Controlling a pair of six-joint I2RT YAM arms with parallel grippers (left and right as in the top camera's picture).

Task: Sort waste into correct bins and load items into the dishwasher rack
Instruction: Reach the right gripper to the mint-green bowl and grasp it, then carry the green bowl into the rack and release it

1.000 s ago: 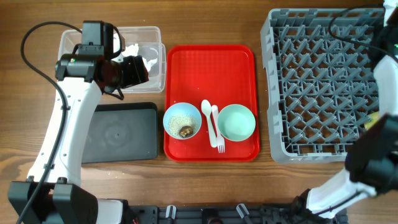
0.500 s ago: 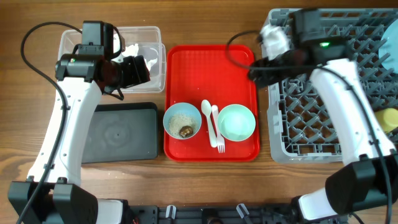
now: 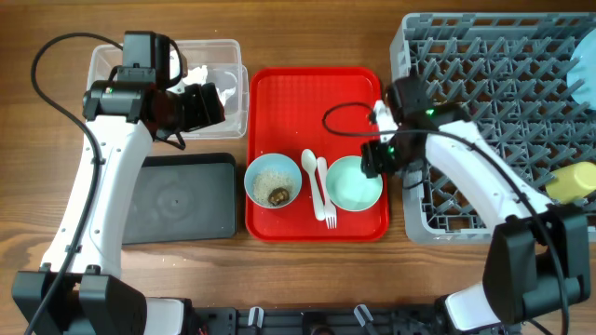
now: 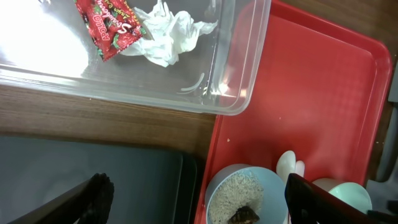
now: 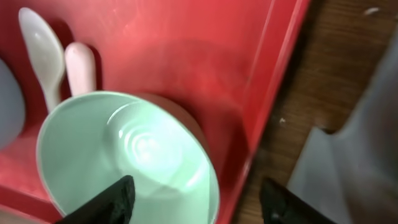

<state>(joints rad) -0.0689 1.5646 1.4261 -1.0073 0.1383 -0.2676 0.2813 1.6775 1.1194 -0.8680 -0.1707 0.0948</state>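
Observation:
My right gripper (image 3: 377, 160) is open over the right rim of the mint green bowl (image 3: 349, 186) on the red tray; in the right wrist view the gripper (image 5: 199, 202) straddles that rim. The white spoon (image 3: 311, 172) and fork (image 3: 326, 200) lie left of it. The light blue bowl (image 3: 268, 175) holds crumbs and a brown lump (image 4: 244, 215). My left gripper (image 4: 199, 205) is open and empty, beside the clear tub (image 3: 102, 60), which holds the red wrapper (image 4: 109, 25) and tissue (image 4: 165, 34). The yellow cup (image 3: 570, 181) and light blue plate (image 3: 582, 79) sit in the grey rack (image 3: 484, 93).
The black tray (image 3: 177, 200) lies below the clear tub, left of the red tray (image 3: 312, 102). The rack's left wall stands close to my right gripper. A strip of bare wood (image 5: 292, 106) separates the red tray from the rack.
My right arm has swung from the far right of the rack, across its top left, down to the mint green bowl. The left arm has not moved.

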